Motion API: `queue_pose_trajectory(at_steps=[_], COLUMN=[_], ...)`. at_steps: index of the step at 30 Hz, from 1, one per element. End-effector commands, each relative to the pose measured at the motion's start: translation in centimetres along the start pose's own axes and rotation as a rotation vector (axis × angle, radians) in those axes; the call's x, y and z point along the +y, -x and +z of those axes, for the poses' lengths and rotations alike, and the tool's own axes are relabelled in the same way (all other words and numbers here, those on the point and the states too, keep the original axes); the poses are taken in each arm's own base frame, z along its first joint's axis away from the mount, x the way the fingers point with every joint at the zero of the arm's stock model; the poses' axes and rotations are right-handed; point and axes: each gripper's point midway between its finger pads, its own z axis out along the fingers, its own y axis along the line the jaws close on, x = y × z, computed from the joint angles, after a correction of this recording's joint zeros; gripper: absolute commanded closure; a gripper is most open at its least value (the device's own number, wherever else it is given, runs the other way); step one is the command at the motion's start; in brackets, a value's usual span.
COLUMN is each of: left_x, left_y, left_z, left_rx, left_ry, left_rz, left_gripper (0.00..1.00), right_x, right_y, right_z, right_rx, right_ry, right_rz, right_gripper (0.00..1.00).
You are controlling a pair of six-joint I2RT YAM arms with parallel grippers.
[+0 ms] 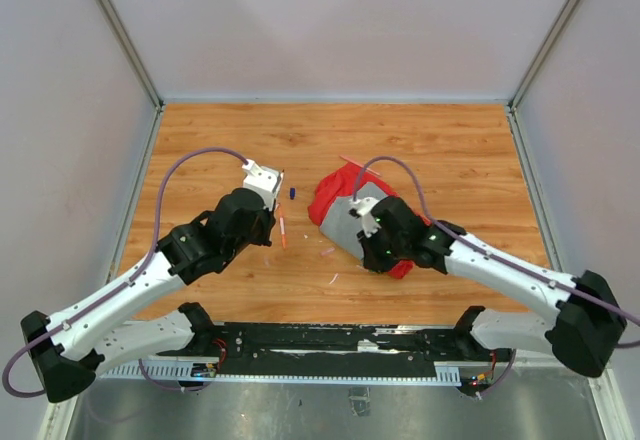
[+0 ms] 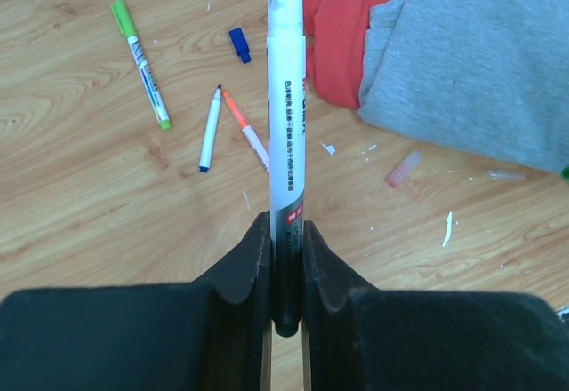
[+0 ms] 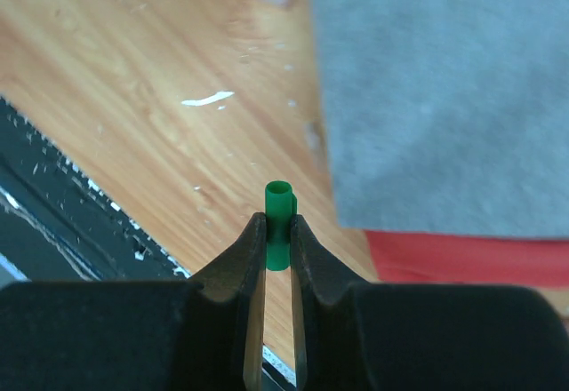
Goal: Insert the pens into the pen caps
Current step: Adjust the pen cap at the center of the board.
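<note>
My left gripper (image 2: 286,231) is shut on the dark end of a white pen (image 2: 286,124), which points straight away from it above the table. My right gripper (image 3: 277,231) is shut on a small green pen cap (image 3: 279,200), open mouth outward, just above the wood. On the table ahead of the left gripper lie a green pen (image 2: 142,62), a white pen with a blue tip (image 2: 210,131) and an orange pen (image 2: 245,130). A blue cap (image 2: 238,43) and a pink cap (image 2: 404,167) lie loose nearby. From above, the left gripper (image 1: 268,222) and right gripper (image 1: 368,250) face each other.
A red-and-grey cloth (image 1: 345,210) lies crumpled mid-table, partly under the right arm. White scraps (image 2: 449,227) dot the wood. The black rail (image 1: 330,340) runs along the near edge, close below the right gripper.
</note>
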Motion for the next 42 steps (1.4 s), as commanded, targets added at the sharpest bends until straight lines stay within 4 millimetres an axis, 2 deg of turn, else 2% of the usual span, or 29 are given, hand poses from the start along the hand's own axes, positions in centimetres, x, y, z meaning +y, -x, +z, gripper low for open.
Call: queue_pose_trajectory(at_steps=[1, 6, 12, 21, 25, 27, 30, 35, 38, 42], left_x=[0.4, 0.7, 1.3, 2.3, 2.3, 2.3, 2.3, 2.4, 2.4, 2.3], left_y=[0.6, 0.9, 1.3, 2.0, 2.0, 2.0, 2.0, 2.0, 2.0, 2.0], left_z=[-0.1, -0.5, -1.1, -2.0, -1.9, -1.9, -1.9, -2.0, -2.0, -2.0], left_rx=[-0.037, -0.053, -0.082, -0.122, -0.121, -0.121, -0.121, -0.123, -0.127, -0.125], left_ry=[0.015, 0.024, 0.042, 0.081, 0.085, 0.085, 0.085, 0.086, 0.087, 0.083], left_rz=[-0.003, -0.013, -0.029, -0.062, -0.063, -0.062, -0.063, -0.065, -0.067, -0.066], left_gripper=[0.99, 0.99, 0.99, 0.99, 0.99, 1.0, 1.0, 1.0, 1.0, 0.99], right_x=[4.0, 7.0, 8.9, 7.7, 7.1, 6.9, 6.7, 5.6, 5.3, 5.7], right_y=[-0.4, -3.2, -4.8, -6.3, -6.4, -5.9, -4.5, -1.6, -0.2, 0.3], right_z=[1.4, 3.6, 5.3, 7.1, 7.6, 7.5, 6.9, 5.6, 4.9, 4.3], right_rx=[0.095, 0.251, 0.314, 0.389, 0.389, 0.37, 0.312, 0.14, -0.002, -0.126], right_ry=[0.097, 0.173, 0.256, 0.218, 0.185, 0.156, 0.118, -0.023, -0.094, -0.099], right_rz=[-0.28, -0.481, -0.608, -0.676, -0.668, -0.666, -0.658, -0.538, -0.332, 0.0], right_gripper=[0.99, 0.99, 0.99, 0.88, 0.83, 0.72, 0.62, 0.49, 0.38, 0.35])
